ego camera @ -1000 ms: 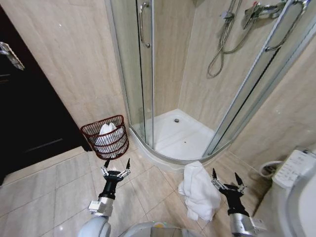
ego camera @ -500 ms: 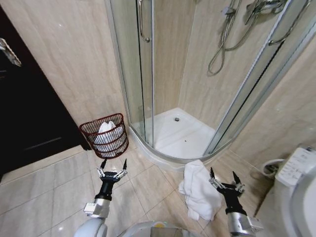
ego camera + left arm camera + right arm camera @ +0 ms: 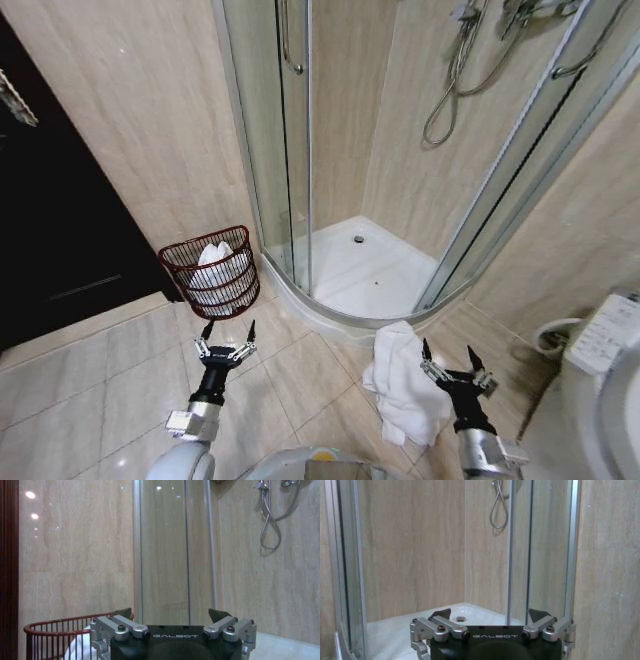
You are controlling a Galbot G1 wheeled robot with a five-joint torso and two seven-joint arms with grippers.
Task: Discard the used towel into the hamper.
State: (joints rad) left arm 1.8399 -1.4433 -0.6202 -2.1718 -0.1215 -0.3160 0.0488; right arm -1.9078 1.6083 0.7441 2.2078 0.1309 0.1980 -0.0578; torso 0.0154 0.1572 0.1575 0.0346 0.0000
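Observation:
A white used towel lies crumpled on the floor tiles just outside the shower's curved sill. The hamper, a dark red wire basket with white cloth inside, stands against the wall by the dark door; its rim also appears in the left wrist view. My left gripper hovers open over the floor a little in front of the hamper, nothing between its fingers. My right gripper is open too, held just right of the towel and pointing at the shower, fingers empty.
A corner shower cubicle with glass doors and a raised white tray fills the middle. A toilet with a side control panel stands at the right. A dark door is at the left. Open floor tiles lie between hamper and towel.
The whole head view has shifted slightly, so the camera moved; both grippers sit a touch further left in the picture. Both stay open, and the towel and hamper lie as before.

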